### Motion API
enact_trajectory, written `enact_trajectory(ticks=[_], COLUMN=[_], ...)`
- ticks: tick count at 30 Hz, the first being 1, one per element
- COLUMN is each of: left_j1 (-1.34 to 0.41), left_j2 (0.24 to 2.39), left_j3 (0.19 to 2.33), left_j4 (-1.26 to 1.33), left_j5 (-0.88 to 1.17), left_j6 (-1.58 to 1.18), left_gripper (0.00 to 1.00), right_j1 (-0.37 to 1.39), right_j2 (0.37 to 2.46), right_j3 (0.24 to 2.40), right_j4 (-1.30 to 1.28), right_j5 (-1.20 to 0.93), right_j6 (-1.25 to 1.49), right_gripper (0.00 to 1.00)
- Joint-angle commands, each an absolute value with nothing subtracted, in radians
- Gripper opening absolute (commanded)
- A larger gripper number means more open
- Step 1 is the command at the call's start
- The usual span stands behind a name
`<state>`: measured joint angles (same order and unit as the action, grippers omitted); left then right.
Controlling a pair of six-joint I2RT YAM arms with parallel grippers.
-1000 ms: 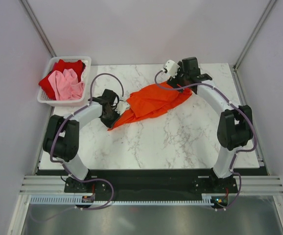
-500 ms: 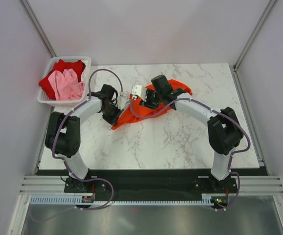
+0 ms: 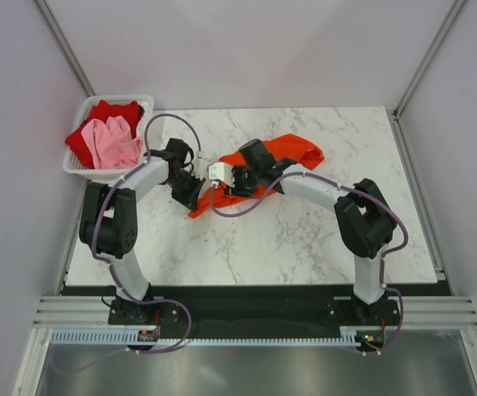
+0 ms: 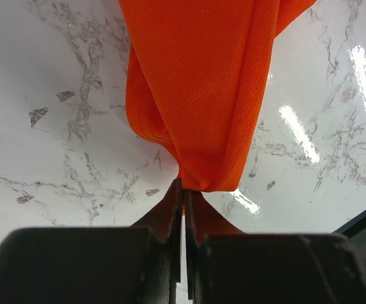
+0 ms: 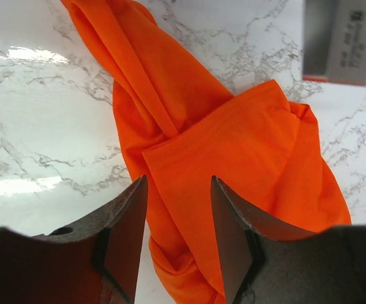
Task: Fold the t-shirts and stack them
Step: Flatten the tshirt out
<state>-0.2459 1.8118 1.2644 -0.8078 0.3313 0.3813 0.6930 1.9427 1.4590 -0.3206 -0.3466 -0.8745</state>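
my left gripper (image 4: 183,193): pinched tight on the orange-red t-shirt (image 4: 202,95)
my right gripper (image 5: 178,190): part open over it
top view only: basket (image 3: 106,172) with red t-shirt (image 3: 115,110), pink t-shirt (image 3: 115,142)

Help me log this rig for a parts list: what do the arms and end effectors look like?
Both the left arm and right arm have white curved links, bulky black joints and looping purple cables. The left end effector and right end effector have dark, wedge-shaped fingers.

White links (image 3: 304,188), black joints (image 3: 362,219), purple cables (image 3: 162,116), dark fingers (image 5: 126,234).
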Motion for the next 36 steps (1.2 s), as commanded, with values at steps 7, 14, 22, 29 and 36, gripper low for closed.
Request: enact_trajectory(ticks=[7,14,22,29,36], left_j1=[-0.238,-0.235,-0.236,-0.235,-0.235], left_j2=[1.824,1.832,1.832,1.838,1.847], left_j3=[1.302,1.312,1.307,1.308,1.316], left_j4=[-0.824,-0.824,-0.824,-0.824,-0.822], left_j5=[0.359,0.359,0.359,0.357,0.359], left_j6=[0.35,0.345,0.341,0.342,0.341], left_gripper=[0.02,0.02,0.02,0.02,0.02], right_j1=[0.732,0.73,0.733,0.732,0.73], right_j2=[2.012,2.043,2.074,2.071,2.075], right_j3=[1.459,1.479,1.499,1.506,1.508], right_j4=[-0.296,-0.288,-0.249,-0.224,-0.218], right_j5=[-0.37,-0.341,-0.301,-0.296,-0.287], right_j6=[-0.953,-0.953,-0.922,-0.896,-0.887], right_gripper=[0.54,0.54,0.52,0.51,0.48])
